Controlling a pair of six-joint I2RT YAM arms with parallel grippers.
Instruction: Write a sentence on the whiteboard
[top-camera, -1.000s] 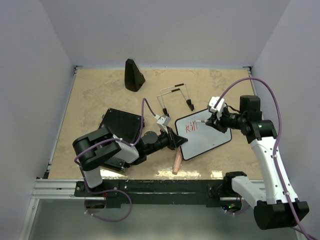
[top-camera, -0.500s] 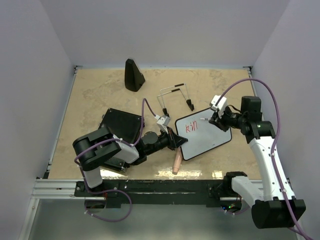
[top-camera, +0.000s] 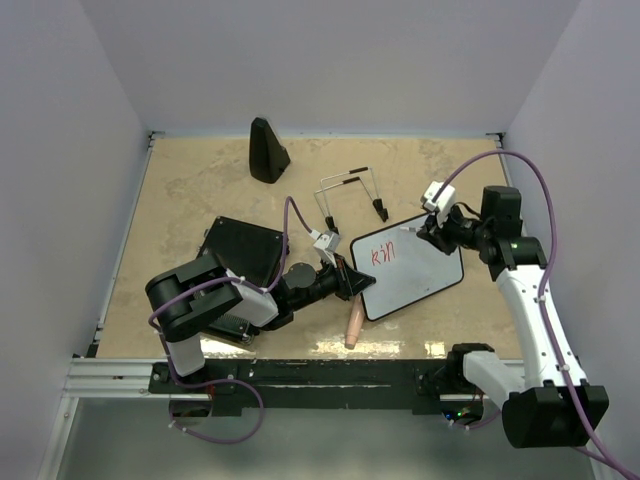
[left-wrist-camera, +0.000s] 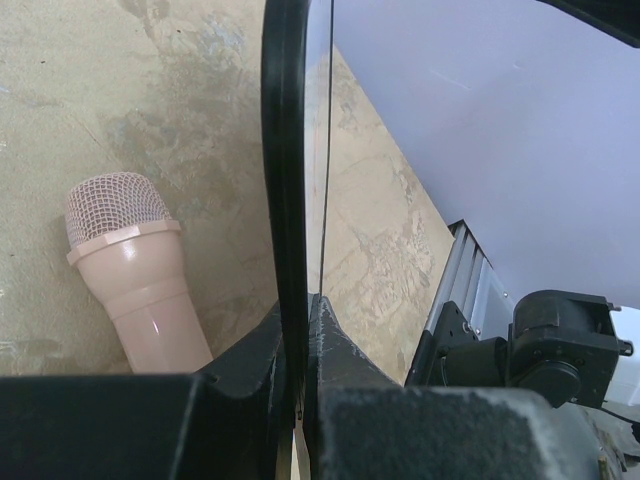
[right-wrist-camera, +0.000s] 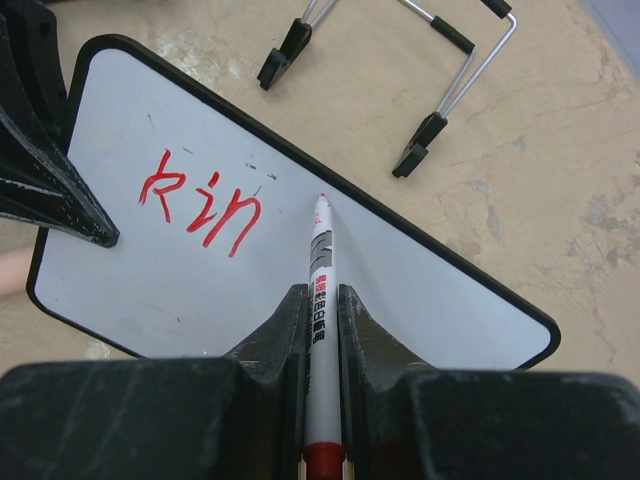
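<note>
The whiteboard (top-camera: 420, 275) is held up above the desk (top-camera: 200, 190) at centre right of the top view, the left pincer (top-camera: 358, 281) clamping its left edge. The right pincer (top-camera: 424, 233) is gripping a marker (right-wrist-camera: 320, 262), tip over the board's upper edge.

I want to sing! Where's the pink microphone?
In the top view, the microphone lies near the front edge of the table, beside the whiteboard at its near-left corner and close to the left gripper.

The left arm (top-camera: 245, 305) and right arm (top-camera: 535, 320) are white links with bulky black joints. A purple cable (top-camera: 505, 154) loops along each. The left hand (top-camera: 358, 280) and right hand (top-camera: 422, 233) are matt black, with a small white camera block (top-camera: 434, 196) at each wrist.
</note>
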